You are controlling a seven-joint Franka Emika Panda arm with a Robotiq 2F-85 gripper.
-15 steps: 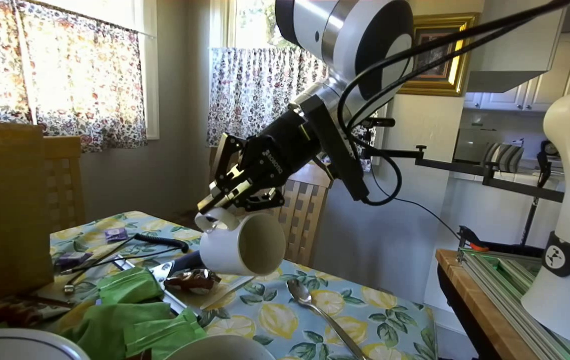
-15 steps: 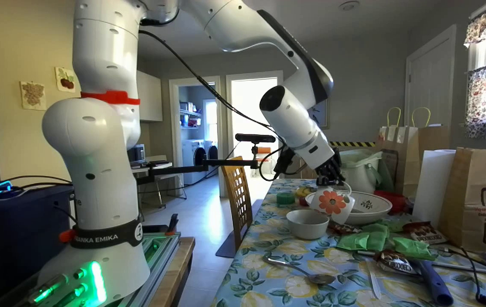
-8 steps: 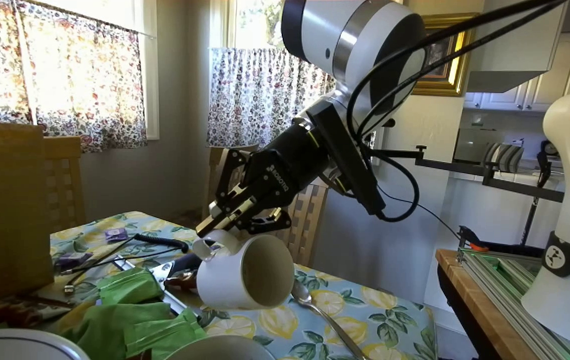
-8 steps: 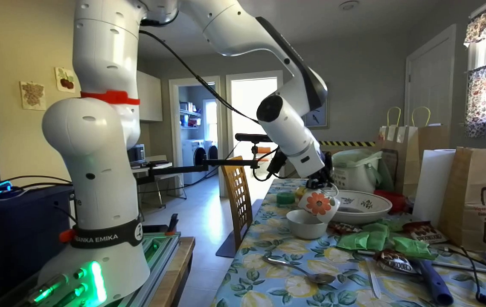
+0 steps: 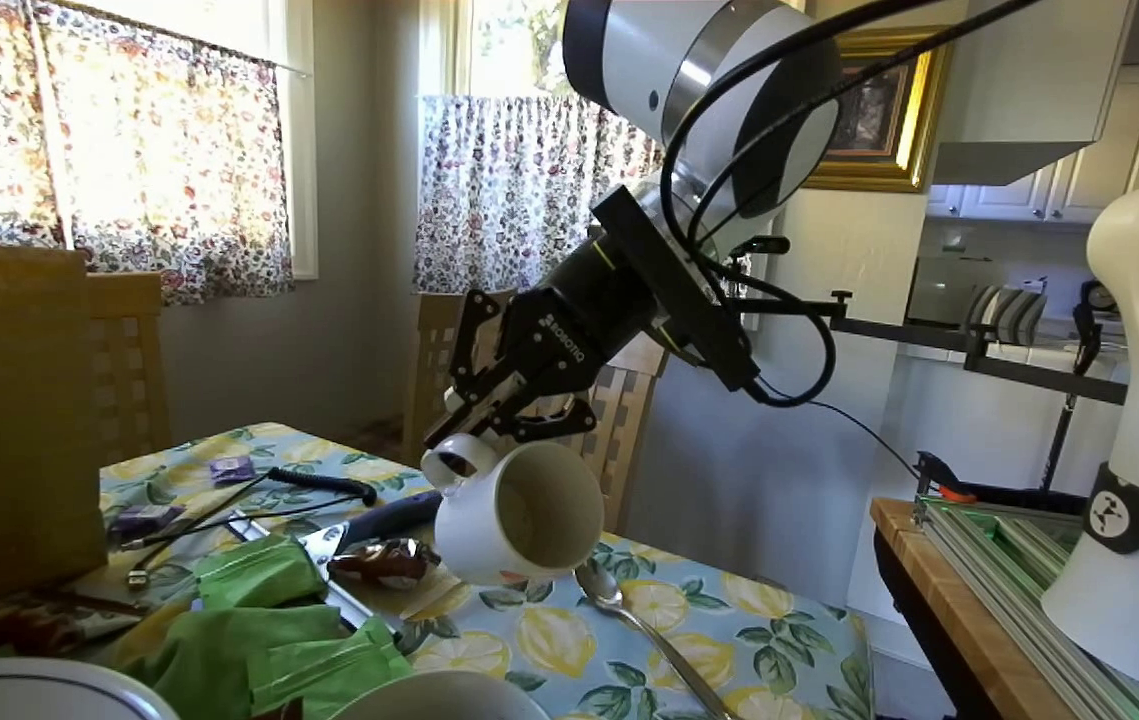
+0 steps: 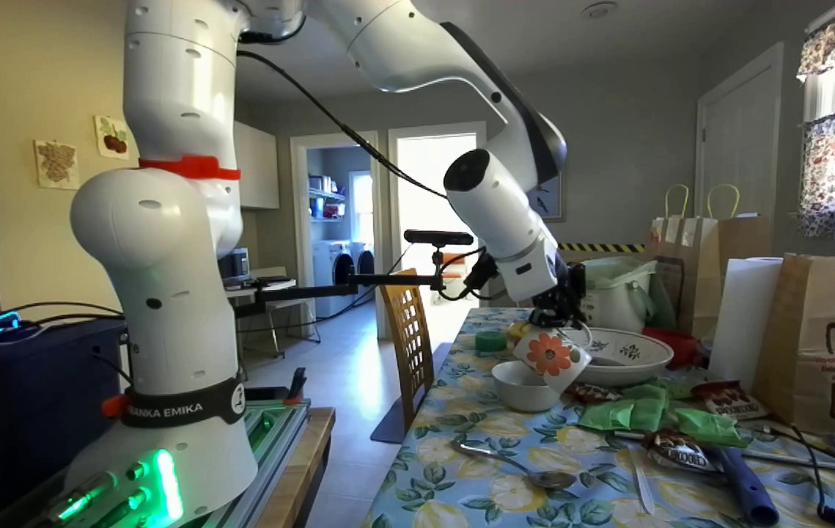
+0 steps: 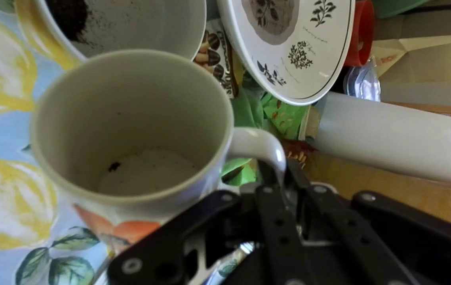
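Above the lemon-printed tabletop (image 5: 559,645), a white mug (image 7: 130,105) is suspended by its handle (image 7: 255,144), which is pinched between the pressed-together fingers of the hand (image 7: 284,176). No support is seen beneath, so the weight is apparently borne by that loop alone; such a grip is presumably favoured because the loop is thin enough to be clamped and the mouth is left uncovered. The body is held markedly tilted, its mouth seemingly turned toward the side where a small bowl (image 6: 527,397) is placed, dark crumbs (image 7: 67,15) gathered inside. Whether that bowl is touched cannot be told. Near it, a wide dish (image 7: 324,65) is set, printed with herbs. The mug's outside is decorated with an orange flower (image 6: 549,354); its pale inside is marked by fine specks and one larger dark fleck (image 7: 114,166).
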